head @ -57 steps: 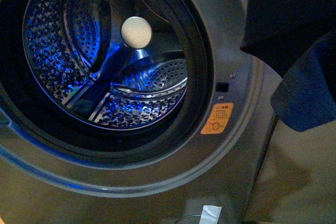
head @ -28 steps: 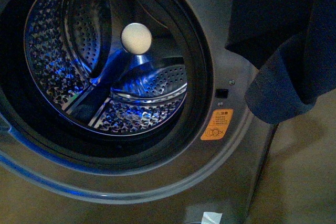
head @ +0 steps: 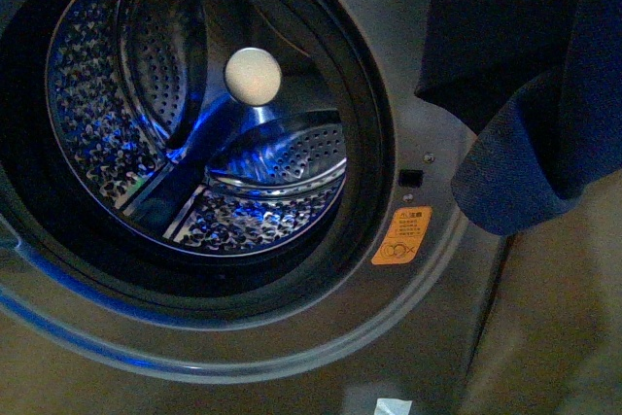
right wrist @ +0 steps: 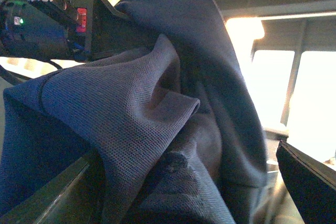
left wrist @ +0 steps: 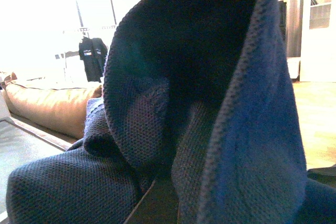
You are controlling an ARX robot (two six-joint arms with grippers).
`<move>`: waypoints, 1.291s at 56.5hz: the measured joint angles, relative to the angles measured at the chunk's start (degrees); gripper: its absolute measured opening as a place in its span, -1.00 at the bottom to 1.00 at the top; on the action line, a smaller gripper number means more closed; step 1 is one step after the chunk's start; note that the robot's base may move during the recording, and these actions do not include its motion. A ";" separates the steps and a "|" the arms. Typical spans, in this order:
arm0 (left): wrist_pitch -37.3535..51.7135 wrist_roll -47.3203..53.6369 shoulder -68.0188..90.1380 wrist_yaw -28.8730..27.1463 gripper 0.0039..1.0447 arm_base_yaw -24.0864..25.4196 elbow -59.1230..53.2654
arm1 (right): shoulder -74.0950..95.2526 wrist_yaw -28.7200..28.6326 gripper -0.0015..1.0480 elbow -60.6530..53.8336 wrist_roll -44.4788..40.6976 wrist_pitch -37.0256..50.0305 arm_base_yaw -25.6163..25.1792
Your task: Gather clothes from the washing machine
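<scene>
Since a second ago the garment hangs at about the same height. The sticker and white scrap sit lower in frame, so the camera has probably tipped up a little. Reading: the cloth is out of the machine and held aloft, so collection looks nearly done.

Front view: washing machine, porthole open to the camera. Drum is lit blue, perforated steel, with a pale round hub at the back. No cloth shows inside it. The garment hangs at upper right, outside the porthole and in front of the grey panel, its lowest fold just right of the sticker. Neither arm is visible.

Left wrist view: garment fills nearly the whole frame, draped right at the lens. Tan sofa behind. Left claw is hidden; cannot tell whether it is clenched or released.

Right wrist view: garment bunched close in folds. Black arm housing with a green light beyond it. Right claw's fingers show on both sides of the cloth, spread wide open.
</scene>
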 joint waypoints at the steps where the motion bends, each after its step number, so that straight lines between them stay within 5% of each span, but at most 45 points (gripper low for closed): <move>1: 0.00 0.00 0.00 0.00 -0.87 0.00 0.00 | 0.37 -0.70 0.86 0.09 1.25 0.46 0.20; 7: 0.00 0.00 0.00 0.00 -0.87 0.00 0.00 | 2.54 -9.49 0.86 0.15 16.33 7.02 3.63; 12: 0.00 0.00 0.00 0.02 -0.87 0.00 0.00 | 2.80 -11.50 0.86 0.13 25.88 9.97 5.75; 21: 0.00 0.02 0.00 0.00 -0.87 0.00 0.00 | 2.43 -10.16 0.86 -0.13 28.02 5.97 7.37; 38: 0.00 0.02 0.00 -0.02 -0.87 0.00 0.00 | 0.31 -1.62 0.86 -0.17 13.00 -12.66 9.62; 53: 0.00 0.02 0.00 -0.02 -0.87 0.00 0.00 | -0.98 -0.68 0.86 -0.04 5.11 -17.25 11.67; 61: 0.00 0.04 0.00 -0.07 -0.87 0.00 0.00 | 4.76 9.29 0.86 1.77 -5.18 -18.51 22.62; 73: -0.04 0.07 0.07 -0.04 -0.87 0.02 0.00 | 8.13 10.51 0.86 1.66 -9.49 -18.78 24.13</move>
